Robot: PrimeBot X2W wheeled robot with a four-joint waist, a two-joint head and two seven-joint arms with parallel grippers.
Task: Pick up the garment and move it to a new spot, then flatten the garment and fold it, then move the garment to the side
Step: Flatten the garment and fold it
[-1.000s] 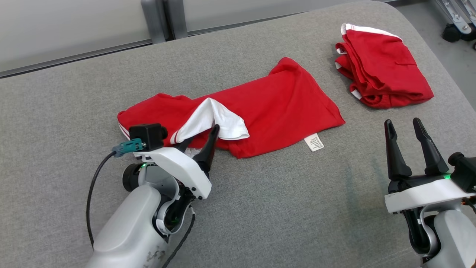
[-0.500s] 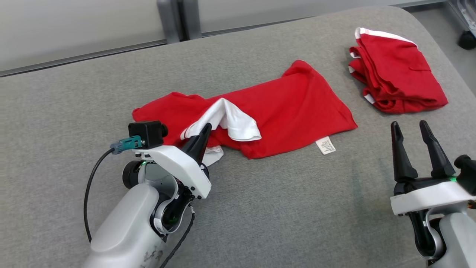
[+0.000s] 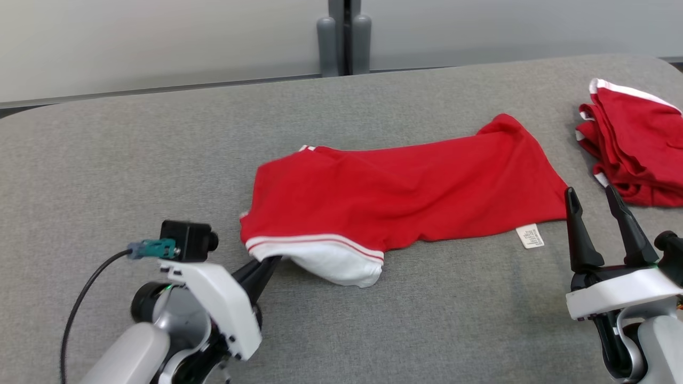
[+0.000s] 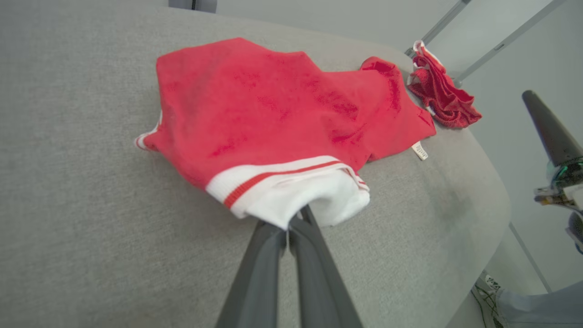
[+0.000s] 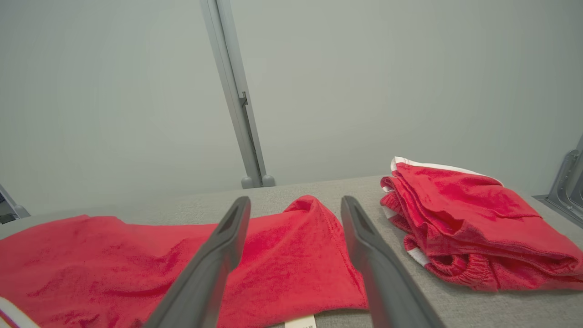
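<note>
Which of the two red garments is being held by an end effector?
The spread-out garment in the middle: the left end effector is shut on its white hem. The folded garment at the right lies free.

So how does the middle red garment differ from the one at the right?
The middle garment lies spread out; the right garment is a folded heap. The left end effector grips the middle garment's white hem; nothing touches the right garment. Both are red with white trim.
</note>
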